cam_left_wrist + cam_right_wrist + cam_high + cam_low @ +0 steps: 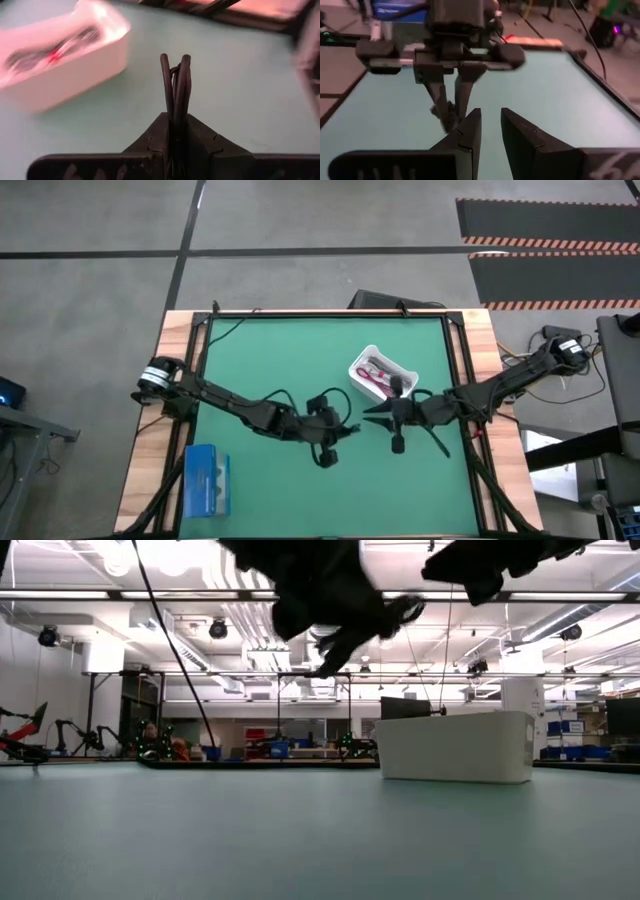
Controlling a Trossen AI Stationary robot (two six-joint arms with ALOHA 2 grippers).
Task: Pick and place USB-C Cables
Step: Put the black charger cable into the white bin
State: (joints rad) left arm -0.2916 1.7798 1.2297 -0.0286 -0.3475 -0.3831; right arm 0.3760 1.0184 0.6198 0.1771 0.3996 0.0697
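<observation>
Protruding from the clamped left gripper (175, 117): black cable (176, 82).

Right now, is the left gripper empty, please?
No, the left gripper is shut on a thin black cable, whose loop stands between its fingers in the left wrist view.

A black cable (176, 85) in the dark left gripper (175, 117) over green table (270, 350), white bin (381, 376) with magenta-red cable (373, 378) beyond, blue box (207, 480) behind
</observation>
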